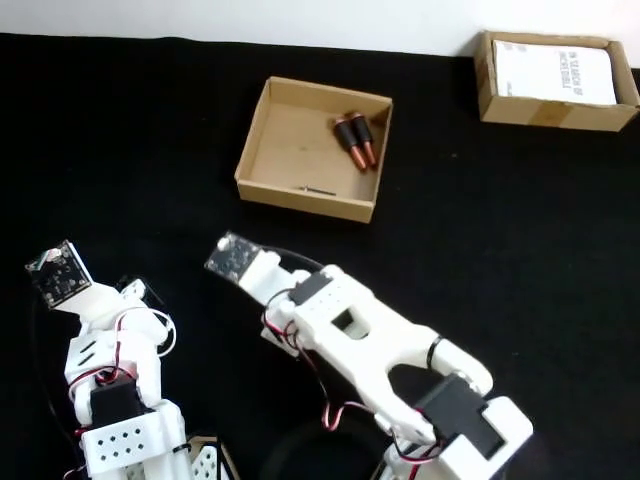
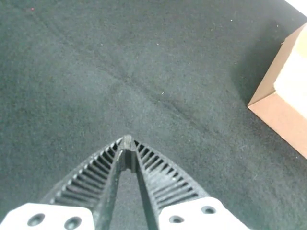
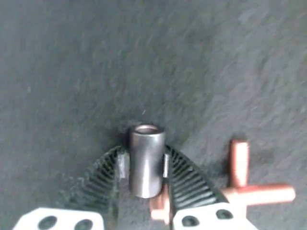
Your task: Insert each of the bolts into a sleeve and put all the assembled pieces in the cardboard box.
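The cardboard box [image 1: 300,200] holds two assembled pieces [image 1: 355,142], side by side in its far right corner. A second box [image 1: 545,112], well to the right of the cardboard box, holds a white printed sheet [image 1: 555,72]; its writing is too small to read. The right gripper [image 3: 144,153] is clamped on a dark sleeve [image 3: 145,163], with copper bolts [image 3: 238,163] just beside it on the black table [image 3: 72,57]. The left gripper [image 2: 127,142] is closed and empty, near a corner of the cardboard box.

sleeve [image 3: 145,163] in right claw [image 3: 145,155], bolts [image 3: 239,165] beside, pieces [image 1: 355,141] in box [image 1: 300,200]
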Available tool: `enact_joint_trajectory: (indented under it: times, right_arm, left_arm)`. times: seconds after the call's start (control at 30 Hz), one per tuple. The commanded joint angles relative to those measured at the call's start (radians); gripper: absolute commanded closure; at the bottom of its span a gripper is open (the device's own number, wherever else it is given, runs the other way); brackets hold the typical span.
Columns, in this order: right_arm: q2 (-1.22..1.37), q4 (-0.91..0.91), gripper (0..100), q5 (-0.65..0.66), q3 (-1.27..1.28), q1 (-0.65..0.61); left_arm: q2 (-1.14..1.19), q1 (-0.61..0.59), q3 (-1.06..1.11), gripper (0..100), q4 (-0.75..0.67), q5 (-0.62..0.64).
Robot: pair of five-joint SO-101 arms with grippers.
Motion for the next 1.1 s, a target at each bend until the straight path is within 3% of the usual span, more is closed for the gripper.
enact_joint_trajectory:
  times: [0.0, 0.27, 0.37, 0.63, 0.77, 0.87, 1.07]
  right_arm:
    - [-0.116, -0.015, 99.2, 0.002, -0.134, 0.076]
    - [-0.481, 0.306, 99.2, -0.002, -0.326, 0.191]
    - [-0.641, 0.403, 99.2, -0.068, -0.326, 0.234]
    - [-1.078, 0.593, 99.2, -0.112, -0.157, 0.337]
    - [-1.296, 0.604, 99.2, -0.112, -0.002, 0.486]
    - [-1.463, 0.604, 99.2, -0.109, 0.127, 0.616]
    - [-1.765, 0.595, 99.2, -0.107, 0.329, 0.828]
  left_arm:
    - [-0.008, 0.022, 0.024, 99, 0.003, 0.005]
    - [0.047, 0.03, 0.024, 99, 0.0, 0.005]
    - [0.104, 0.082, 0.024, 99, 0.0, 0.0]
    - [0.17, 0.147, -0.021, 99, 0.015, -0.192]
    - [0.171, 0.153, -0.22, 93, 0.21, -0.195]
    - [0.211, 0.226, -0.414, 91, 0.353, -0.222]
    - [0.631, 0.418, -0.788, 91, 0.572, -0.256]
